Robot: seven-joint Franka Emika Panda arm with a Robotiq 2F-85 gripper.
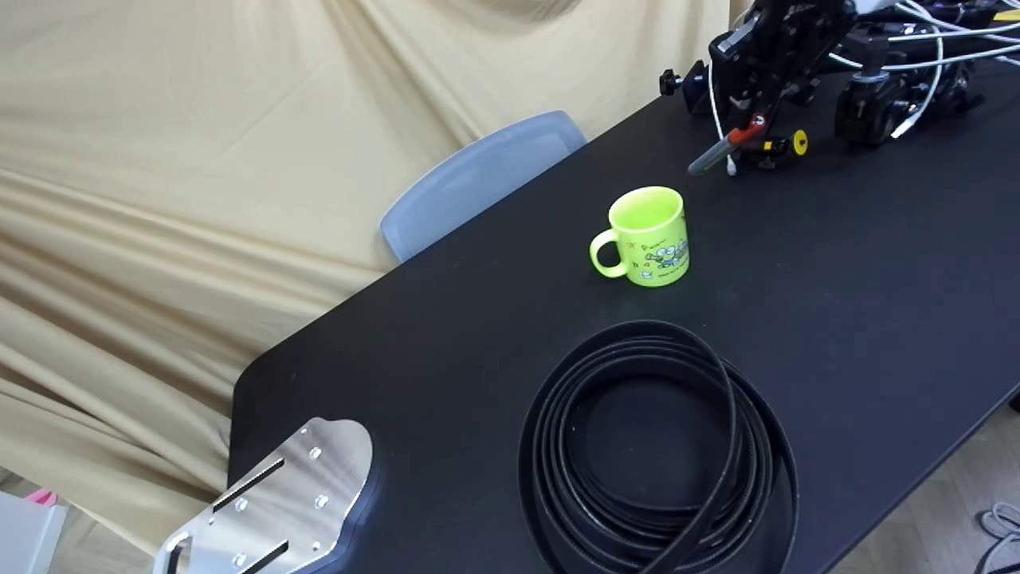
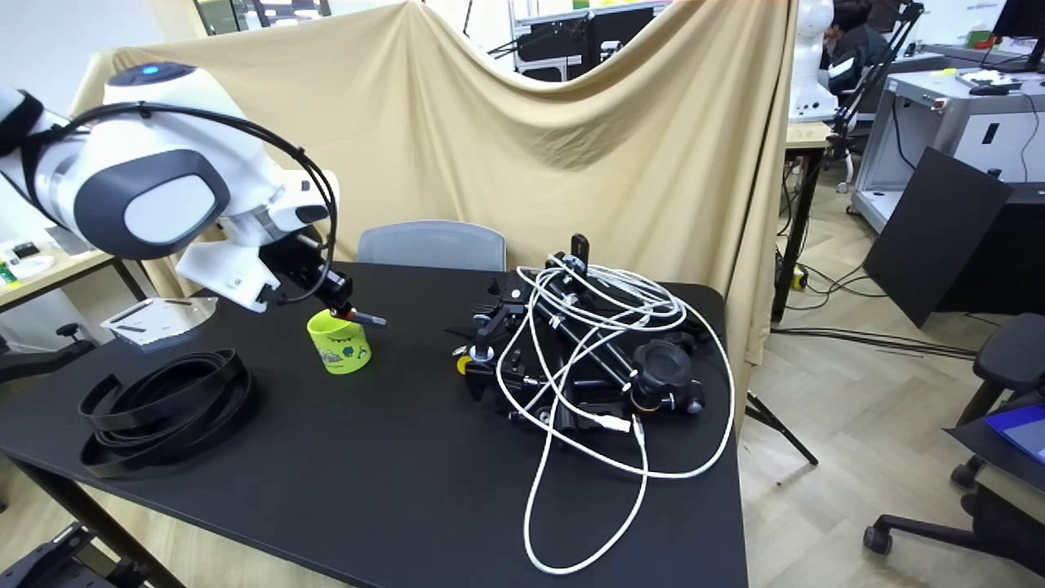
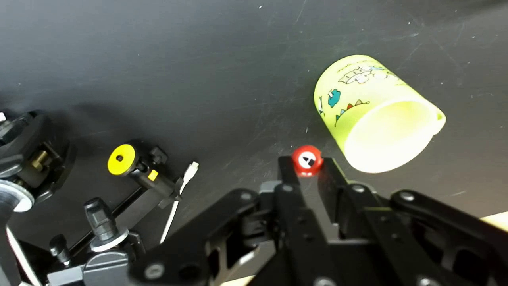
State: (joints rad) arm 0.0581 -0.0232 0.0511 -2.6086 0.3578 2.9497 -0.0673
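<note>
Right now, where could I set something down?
Bare tabletop lies between black coil and white cables, and between green mug and metal plate. It's crowded where black gear sits under those cables; fingers holding a stick hover near the mug.

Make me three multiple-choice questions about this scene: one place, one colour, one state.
1. Where is the lime-green, cartoon-printed mug?
A) On the pale floor
B) On the black table
C) On the grey chair

2. What colour is the flat, coiled strap?
A) Black
B) White
C) Red

3. How does the black two-fingered claw stand?
A) Spread open
B) Closed on the mug
C) Closed on a slim red-and-grey rod

1B: both exterior views show it there.
2A: both exterior views show dark loops.
3C: the wrist view shows the rod's red end pinched.
</note>
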